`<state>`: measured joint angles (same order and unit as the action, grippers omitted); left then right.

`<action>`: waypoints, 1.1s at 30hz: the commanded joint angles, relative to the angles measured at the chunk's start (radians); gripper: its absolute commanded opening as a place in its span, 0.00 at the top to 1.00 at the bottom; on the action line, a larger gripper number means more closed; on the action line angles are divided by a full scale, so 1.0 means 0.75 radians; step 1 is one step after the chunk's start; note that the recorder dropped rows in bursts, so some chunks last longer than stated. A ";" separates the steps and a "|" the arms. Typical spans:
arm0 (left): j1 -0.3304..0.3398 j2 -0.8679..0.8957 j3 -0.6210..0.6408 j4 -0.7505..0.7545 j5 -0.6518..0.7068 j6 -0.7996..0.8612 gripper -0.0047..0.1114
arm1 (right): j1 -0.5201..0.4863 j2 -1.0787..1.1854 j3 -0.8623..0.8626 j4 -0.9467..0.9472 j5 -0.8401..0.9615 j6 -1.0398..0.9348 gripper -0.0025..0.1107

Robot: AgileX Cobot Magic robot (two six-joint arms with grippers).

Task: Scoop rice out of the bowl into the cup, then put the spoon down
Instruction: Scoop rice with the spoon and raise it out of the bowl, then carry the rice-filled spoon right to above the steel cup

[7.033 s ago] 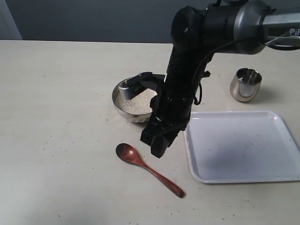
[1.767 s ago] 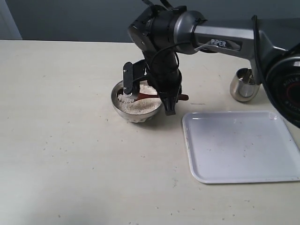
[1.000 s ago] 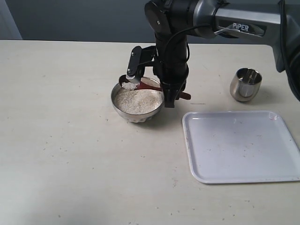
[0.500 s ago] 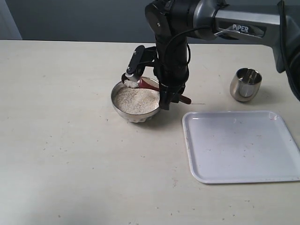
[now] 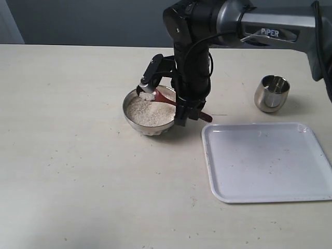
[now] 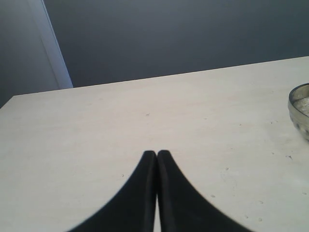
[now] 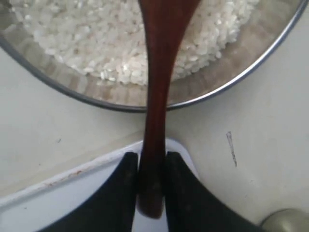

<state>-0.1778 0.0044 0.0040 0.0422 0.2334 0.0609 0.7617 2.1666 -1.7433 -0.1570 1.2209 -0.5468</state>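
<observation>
The steel bowl (image 5: 134, 118) holds white rice (image 5: 150, 111) at mid-table. My right gripper (image 5: 191, 110) is shut on the far end of the dark wooden spoon (image 5: 165, 97). The spoon's scoop hovers over the bowl's back left with a heap of rice (image 5: 147, 95) in it. In the right wrist view the spoon handle (image 7: 157, 96) runs from my right gripper (image 7: 151, 164) out over the bowl rim (image 7: 231, 82) and the rice (image 7: 87, 43). The steel cup (image 5: 272, 93) stands apart at the right. My left gripper (image 6: 157, 153) is shut on nothing above bare table.
A white tray (image 5: 267, 162) lies to the right of the bowl, its back left corner (image 7: 72, 203) under my right gripper. The cup's edge (image 7: 285, 222) shows in the right wrist view. The bowl's side (image 6: 300, 113) shows in the left wrist view. Loose specks dot the table.
The spoon, once lying on the table, was taken up and dipped in the bowl. Over the last second its rice-filled scoop came slightly down and shifted slightly right while the handle end dropped.
</observation>
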 commanded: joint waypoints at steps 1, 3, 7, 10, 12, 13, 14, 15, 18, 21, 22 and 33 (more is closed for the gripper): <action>-0.005 -0.006 -0.005 0.002 -0.002 -0.009 0.96 | -0.051 -0.037 0.006 0.072 0.000 0.014 0.98; -0.005 -0.006 -0.005 0.002 -0.002 -0.009 0.96 | -0.093 -0.037 0.006 0.126 0.000 0.020 0.98; -0.005 -0.006 -0.005 0.002 -0.002 -0.009 0.96 | -0.152 -0.038 0.006 0.141 0.000 0.037 0.98; -0.005 -0.006 -0.005 0.002 -0.002 -0.009 0.96 | -0.172 -0.038 0.006 0.144 0.000 0.037 0.98; -0.005 -0.006 -0.005 0.002 -0.002 -0.009 0.96 | -0.182 -0.038 0.006 0.159 0.000 0.037 0.98; -0.005 -0.006 -0.005 0.002 -0.002 -0.009 0.96 | -0.184 -0.038 0.006 0.166 0.000 0.037 0.98; -0.005 -0.006 -0.005 0.002 -0.002 -0.009 0.96 | -0.191 -0.038 0.006 0.179 0.000 0.037 0.98; -0.005 -0.006 -0.005 0.002 -0.002 -0.009 0.96 | -0.194 -0.038 0.006 0.192 0.000 0.037 0.98; -0.005 -0.006 -0.005 0.002 -0.002 -0.009 0.96 | -0.214 -0.040 0.034 0.209 0.000 0.037 0.98; -0.005 -0.006 -0.005 0.002 -0.002 -0.009 0.96 | -0.247 -0.040 0.087 0.209 0.000 0.037 0.98; -0.005 -0.006 -0.005 0.002 -0.002 -0.009 0.96 | -0.260 -0.040 0.109 0.209 0.000 0.037 0.98; -0.005 -0.006 -0.005 0.002 -0.002 -0.009 0.96 | -0.381 -0.131 0.245 0.209 0.000 0.065 0.98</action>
<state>-0.1778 0.0044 0.0040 0.0422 0.2334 0.0609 0.5100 2.1011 -1.5752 0.0067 1.2207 -0.5093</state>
